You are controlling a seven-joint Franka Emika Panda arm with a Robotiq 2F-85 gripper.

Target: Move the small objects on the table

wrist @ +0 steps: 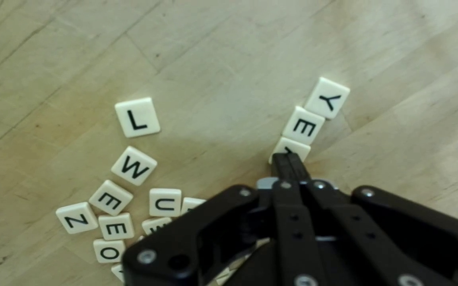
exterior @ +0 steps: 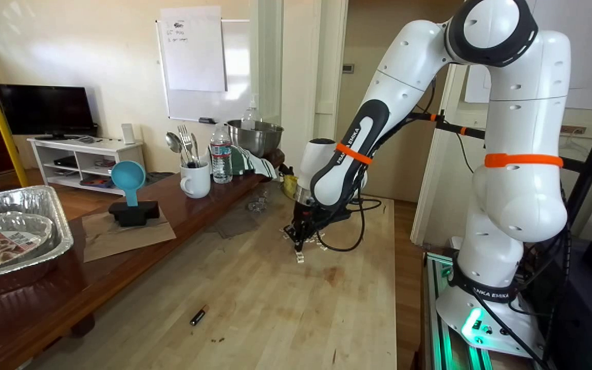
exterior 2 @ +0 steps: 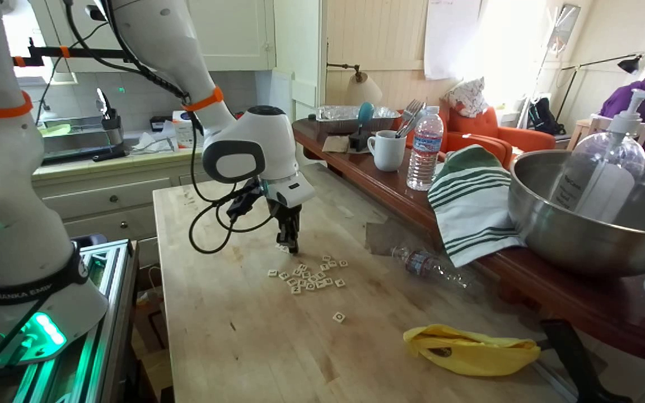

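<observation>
You are holding the gripper (wrist: 290, 159) low over the table (exterior 2: 277, 352), pointing down, its fingertips (wrist: 281, 165) pressing together. In the wrist view, taking those tips as the clock's centre, they are covering part of a half-hidden tile (wrist: 298, 148); whether they are touching it, you cannot tell. An E tile (wrist: 303, 125) and a Y tile (wrist: 327, 98) are lying in a slanting row toward one o'clock, each sitting against the next. Other letter tiles (wrist: 111, 197) are resting loose on the table: a W tile (wrist: 134, 166) at nine o'clock, an L tile (wrist: 137, 117) between nine and ten, a U tile (wrist: 165, 201) and a Z tile (wrist: 76, 217) between eight and nine, and an O tile (wrist: 109, 251) near eight. The gripper is partly hiding several more.

In an exterior view, the loose cluster (exterior 2: 321, 275) is lying between four and five o'clock from the gripper, with a lone O tile (exterior 2: 339, 317) resting apart at five. Farther out, a clear plastic bottle (exterior 2: 420, 263) is lying on its side at three, and a yellow pouch (exterior 2: 471, 351) is resting at four. In an exterior view, a small dark cylinder (exterior: 198, 315) is lying at eight o'clock, well apart.
</observation>
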